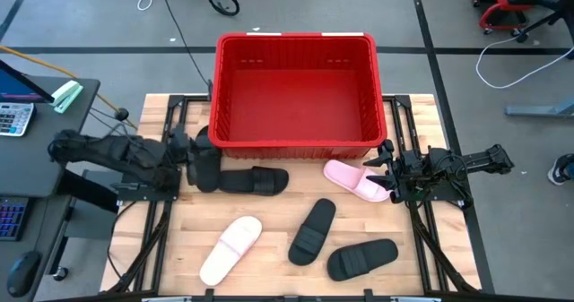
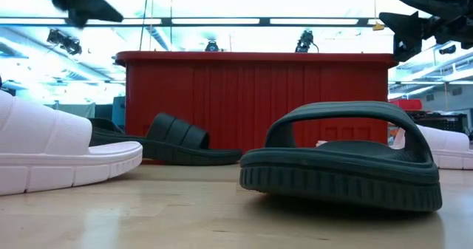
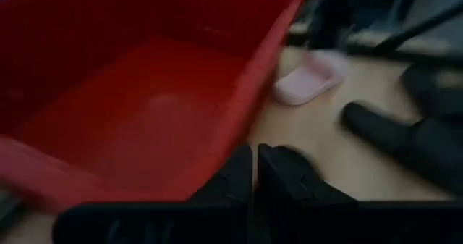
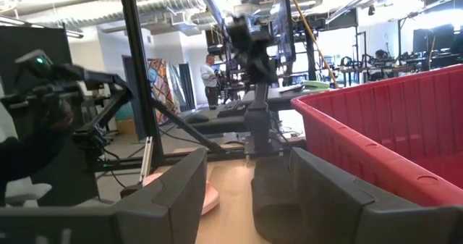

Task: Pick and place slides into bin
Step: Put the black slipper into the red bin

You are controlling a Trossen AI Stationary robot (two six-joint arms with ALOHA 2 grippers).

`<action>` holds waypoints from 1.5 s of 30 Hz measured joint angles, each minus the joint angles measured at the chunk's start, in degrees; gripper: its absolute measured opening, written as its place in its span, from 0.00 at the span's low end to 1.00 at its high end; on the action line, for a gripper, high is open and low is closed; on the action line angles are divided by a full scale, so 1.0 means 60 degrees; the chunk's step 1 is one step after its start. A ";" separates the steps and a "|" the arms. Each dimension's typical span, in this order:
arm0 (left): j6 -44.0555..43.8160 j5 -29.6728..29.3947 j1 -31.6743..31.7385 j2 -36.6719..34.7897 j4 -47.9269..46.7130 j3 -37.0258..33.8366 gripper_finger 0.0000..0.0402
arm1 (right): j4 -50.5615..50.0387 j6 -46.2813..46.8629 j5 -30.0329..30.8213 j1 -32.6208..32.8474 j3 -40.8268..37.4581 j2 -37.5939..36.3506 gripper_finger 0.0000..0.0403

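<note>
The bin (image 1: pixel 296 91) interior lies open; slides (image 1: pixel 314 230) clutter the table's (image 1: pixel 269 271) front.

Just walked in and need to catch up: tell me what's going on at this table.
A two-armed robot is clearing slides into the red bin, which is empty so far. The left gripper is moving by the bin's near left corner with its fingers together, high above a black slide there. The right gripper waits open beside the pink slide. Another black slide, a white one and two more black ones lie on the table.
</note>
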 joint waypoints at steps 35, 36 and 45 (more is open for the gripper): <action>-0.5016 -0.0332 0.2212 0.9169 -0.5995 0.0016 0.48 | -0.0232 0.0000 0.0007 0.0000 0.0004 0.0000 0.51; -0.4944 -0.0335 0.2311 0.9295 -0.5983 0.0016 0.48 | -0.0232 0.0001 0.0007 0.0000 0.0000 0.0000 0.51; -0.4910 -0.0323 0.2921 1.0332 -0.5896 0.0009 0.47 | -0.0232 0.0004 0.0007 0.0000 0.0004 -0.0002 0.51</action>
